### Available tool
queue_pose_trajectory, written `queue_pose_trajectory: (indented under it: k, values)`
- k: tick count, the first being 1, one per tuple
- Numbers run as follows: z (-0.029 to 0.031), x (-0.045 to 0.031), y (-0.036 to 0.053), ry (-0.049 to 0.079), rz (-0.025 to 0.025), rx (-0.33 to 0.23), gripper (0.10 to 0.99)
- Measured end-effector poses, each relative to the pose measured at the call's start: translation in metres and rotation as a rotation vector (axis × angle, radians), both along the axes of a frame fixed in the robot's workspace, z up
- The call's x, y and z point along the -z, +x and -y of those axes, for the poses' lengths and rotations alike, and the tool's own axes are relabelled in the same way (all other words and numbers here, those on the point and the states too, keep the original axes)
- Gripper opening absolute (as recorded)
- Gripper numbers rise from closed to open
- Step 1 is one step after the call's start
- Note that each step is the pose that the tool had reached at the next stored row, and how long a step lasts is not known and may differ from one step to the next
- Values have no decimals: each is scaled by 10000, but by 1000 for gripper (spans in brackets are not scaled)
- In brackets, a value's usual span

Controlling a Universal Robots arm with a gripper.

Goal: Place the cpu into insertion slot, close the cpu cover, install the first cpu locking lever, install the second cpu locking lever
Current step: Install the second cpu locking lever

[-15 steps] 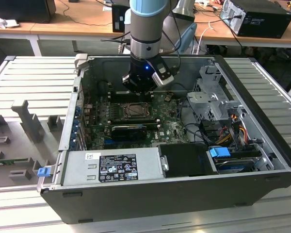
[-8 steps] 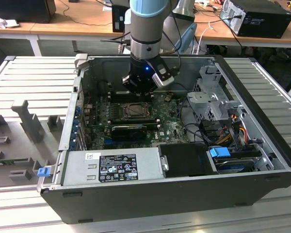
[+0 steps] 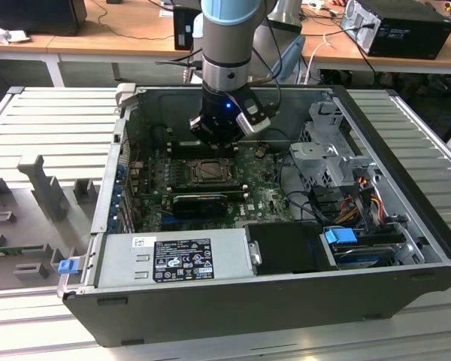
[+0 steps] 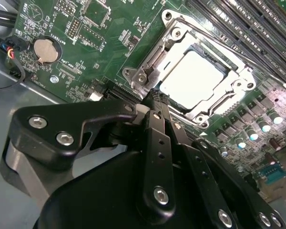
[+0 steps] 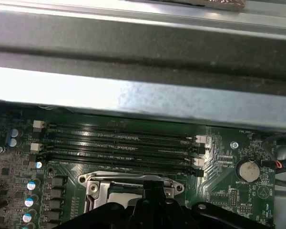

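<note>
In the second wrist view the cpu shows its silvery top face, lying flat in the insertion slot on the green board. The cpu cover, a silver frame, lies down around it. My gripper is shut on nothing, with its black tip close over one corner of the socket frame. A thin metal lever runs along the frame's side that faces the memory slots. In the exterior view the gripper hangs inside the case just behind the socket. The first wrist view has the gripper in front of the socket rim.
Long black memory slots run beside the socket, below the grey case wall. A coin battery sits on the board. A black expansion card, the power supply, a drive cage and cables crowd the case.
</note>
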State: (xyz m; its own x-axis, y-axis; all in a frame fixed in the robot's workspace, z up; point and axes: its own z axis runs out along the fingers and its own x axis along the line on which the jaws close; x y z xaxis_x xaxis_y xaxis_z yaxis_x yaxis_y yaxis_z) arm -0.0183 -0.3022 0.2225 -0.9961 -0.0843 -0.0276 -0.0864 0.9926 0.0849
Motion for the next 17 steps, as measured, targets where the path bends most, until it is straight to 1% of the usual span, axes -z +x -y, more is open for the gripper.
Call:
queue_pose_trajectory:
  k: [2, 3, 5, 8, 10, 14, 17]
  values:
    - [0, -30, 0, -9, 1, 1, 106]
    - [0, -63, -1, -12, 0, 2, 106]
    - [0, -96, -1, -14, 0, 2, 106]
    - [0, -188, -1, -15, 0, 3, 106]
    - [0, -228, -1, -21, 0, 2, 106]
    - [18, -228, -1, -20, 0, 2, 106]
    - [58, -228, -1, -20, 0, 3, 106]
